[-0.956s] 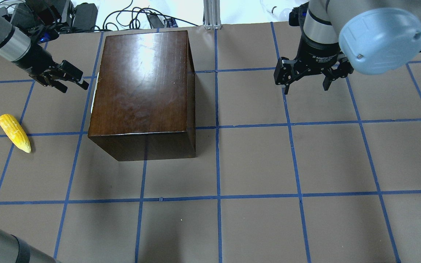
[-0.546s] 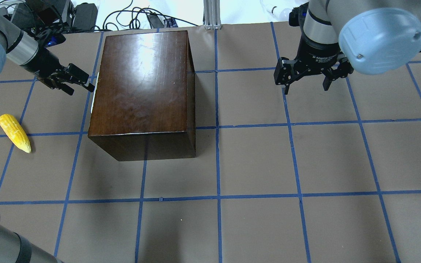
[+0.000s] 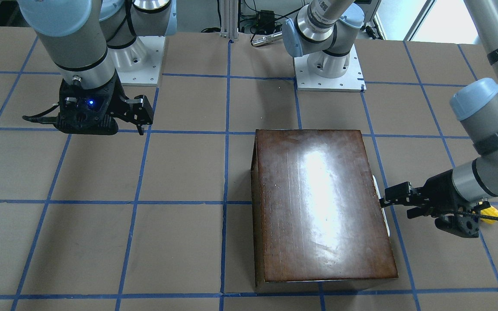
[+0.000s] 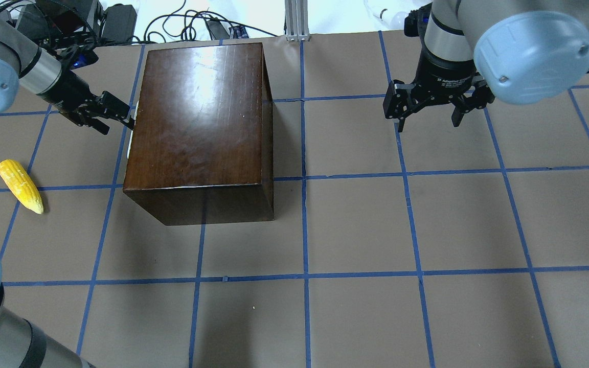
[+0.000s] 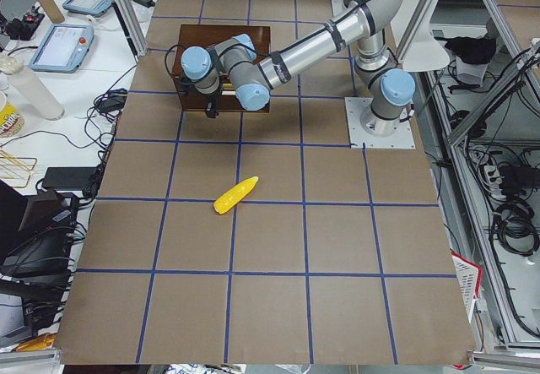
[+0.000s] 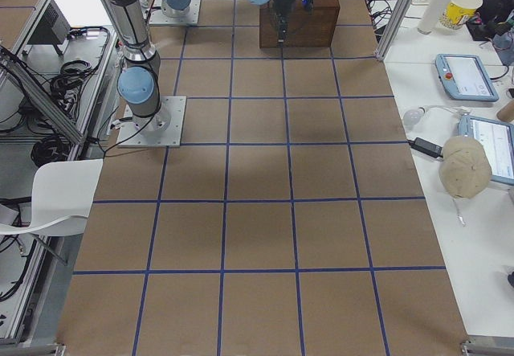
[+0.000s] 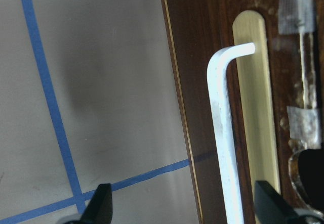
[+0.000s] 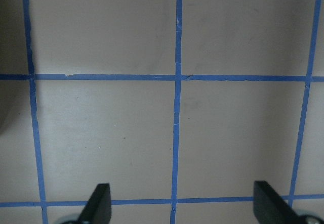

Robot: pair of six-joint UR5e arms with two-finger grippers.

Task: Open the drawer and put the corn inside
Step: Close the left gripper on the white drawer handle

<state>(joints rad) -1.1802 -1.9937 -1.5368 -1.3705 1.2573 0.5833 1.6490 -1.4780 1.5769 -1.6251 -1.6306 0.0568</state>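
Fingers of left gripper apart, straddling white handle of drawer; right gripper fingers apart above desk; corn lies on desk.

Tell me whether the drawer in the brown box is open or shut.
Shut. No tray sticks out of the box; only the drawer's white handle shows, with the open left gripper facing it.

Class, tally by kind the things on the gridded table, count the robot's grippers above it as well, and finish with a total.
Wooden box: 1
Corn: 1
Grippers: 2 (left gripper, right gripper)
Total: 4
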